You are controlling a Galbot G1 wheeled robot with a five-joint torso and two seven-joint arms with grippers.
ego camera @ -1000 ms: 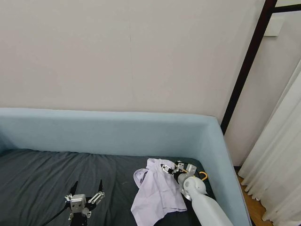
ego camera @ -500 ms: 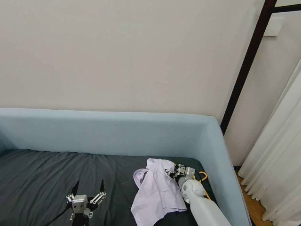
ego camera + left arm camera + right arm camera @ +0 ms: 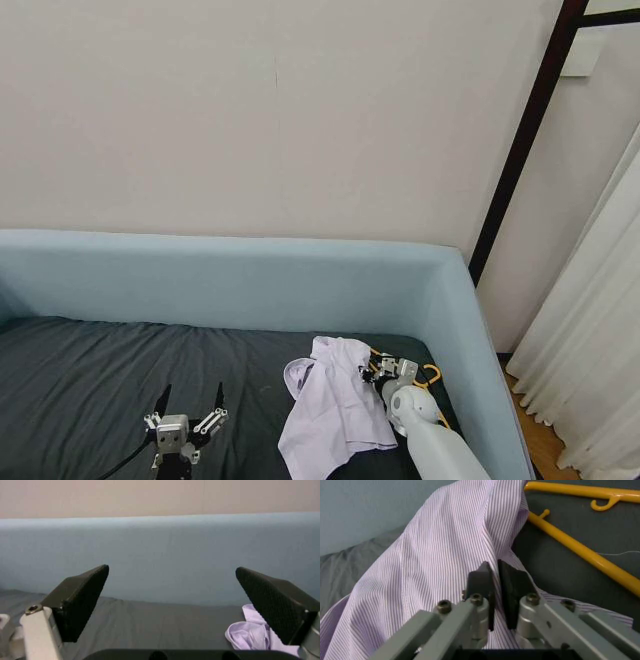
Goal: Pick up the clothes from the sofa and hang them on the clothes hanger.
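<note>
The right gripper [image 3: 495,570] [image 3: 375,367] has its fingers pressed together on a fold of the lilac striped shirt [image 3: 435,555] [image 3: 330,405]. The shirt lies heaped in the right back corner of the sofa [image 3: 250,280], touching a yellow hanger [image 3: 580,551] [image 3: 432,375]. The left gripper [image 3: 192,392] [image 3: 172,588] hangs spread over the dark grey seat [image 3: 80,380]. A beige wall [image 3: 250,110] rises behind, with a white curtain [image 3: 590,370] at right.

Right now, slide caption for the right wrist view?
Right end effector closed on a striped shirt, yellow hanger beside it on the sofa.

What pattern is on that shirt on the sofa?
The shirt has thin purple-and-white stripes, clearest in the right wrist view.
</note>
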